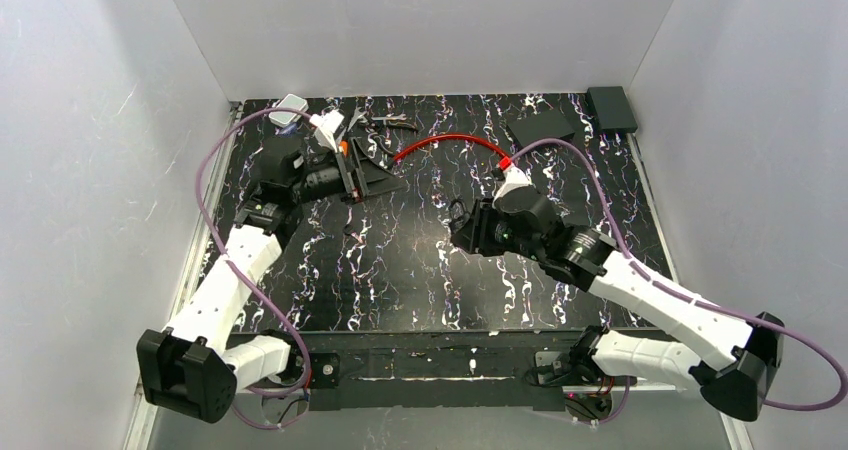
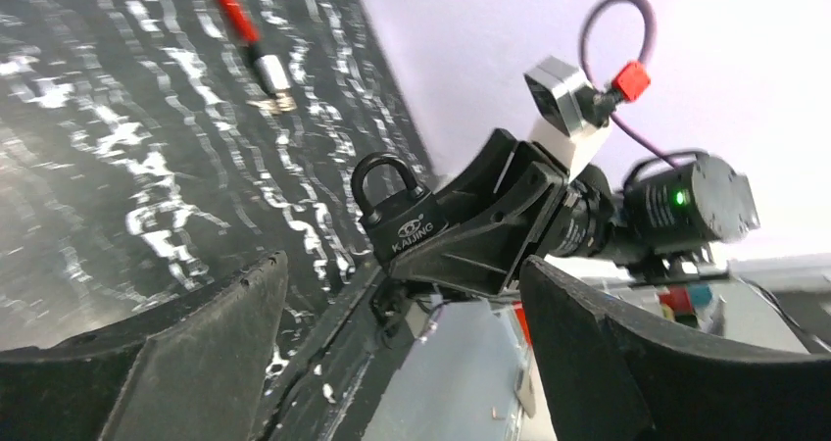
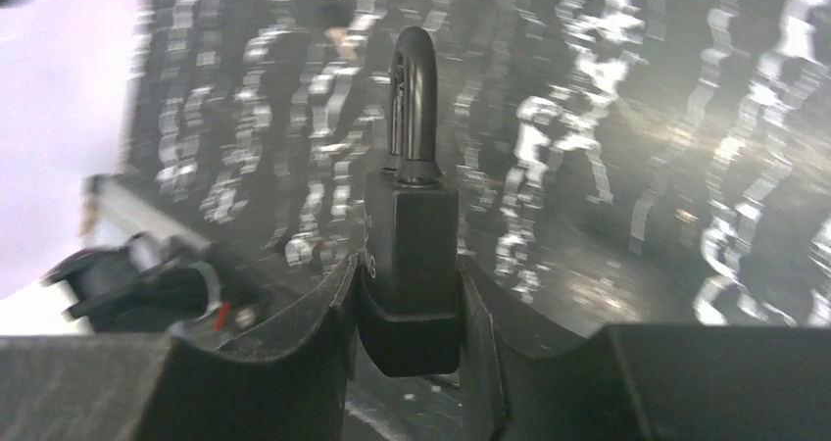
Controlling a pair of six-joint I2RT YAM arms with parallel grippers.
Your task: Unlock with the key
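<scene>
A black padlock (image 3: 412, 255) with its shackle closed stands upright between my right gripper's fingers. My right gripper (image 3: 410, 284) is shut on its body and holds it above the table's middle (image 1: 462, 225). The padlock also shows in the left wrist view (image 2: 397, 220), marked KAIJING. A red cord (image 1: 450, 140) lies behind it. Its end (image 2: 267, 73) has a silver ferrule and a small brass piece that may be the key. My left gripper (image 1: 375, 173) is open and empty at the back left, its jaws wide apart (image 2: 404, 265) and facing the padlock.
The table (image 1: 400, 270) is black with white streaks, between white walls. A black box (image 1: 611, 106) and a black sheet (image 1: 541, 126) lie at the back right. Small thin metal pieces (image 1: 387, 122) lie at the back edge. A small white-grey block (image 1: 290, 107) sits in the back left corner.
</scene>
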